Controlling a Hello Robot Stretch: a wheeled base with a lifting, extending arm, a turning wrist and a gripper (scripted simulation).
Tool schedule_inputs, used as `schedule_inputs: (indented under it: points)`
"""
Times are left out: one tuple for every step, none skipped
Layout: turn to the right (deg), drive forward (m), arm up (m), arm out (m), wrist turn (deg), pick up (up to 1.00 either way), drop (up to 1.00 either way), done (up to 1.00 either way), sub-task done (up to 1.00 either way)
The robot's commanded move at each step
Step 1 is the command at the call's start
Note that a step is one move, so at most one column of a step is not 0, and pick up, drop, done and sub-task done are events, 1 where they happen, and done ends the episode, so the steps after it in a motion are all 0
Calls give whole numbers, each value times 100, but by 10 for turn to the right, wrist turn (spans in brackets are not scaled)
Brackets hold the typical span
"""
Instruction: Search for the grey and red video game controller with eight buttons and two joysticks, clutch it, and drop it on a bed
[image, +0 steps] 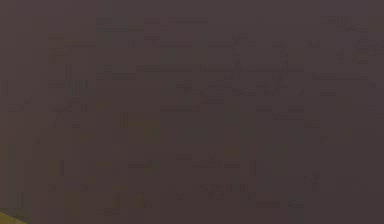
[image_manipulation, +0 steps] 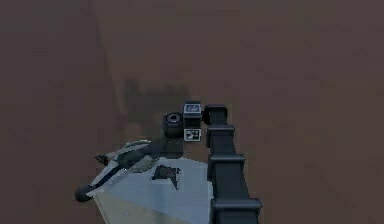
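A dark wall (image: 200, 100) is looming close ahead. The arm (image_manipulation: 226, 172) is stretching over a pale block (image_manipulation: 150, 203) at its corner; of the gripper (image_manipulation: 163, 140), state and load cannot be told.

Both views are dim and flatly lit, the forward view dark throughout; a soft shadow smudges the brown surface (image_manipulation: 300, 60) left of the arm (image_manipulation: 230, 170)

One dark arm (image_manipulation: 228, 170) rises from six o'clock, with two white marker squares (image_manipulation: 192, 108) and one hand (image_manipulation: 166, 142). At seven o'clock, one pale worktop (image_manipulation: 150, 206) carries one grey curved object (image_manipulation: 125, 160) and one small dark object (image_manipulation: 168, 175).
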Motion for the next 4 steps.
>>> schedule_inputs:
  points:
    - [0,0,0,0,450,0,0,0,0]
    - [0,0,0,0,360,0,0,0,0]
    - [0,0,-30,0,0,0,0,0,0]
    - [0,0,0,0,0,100,0,0,0]
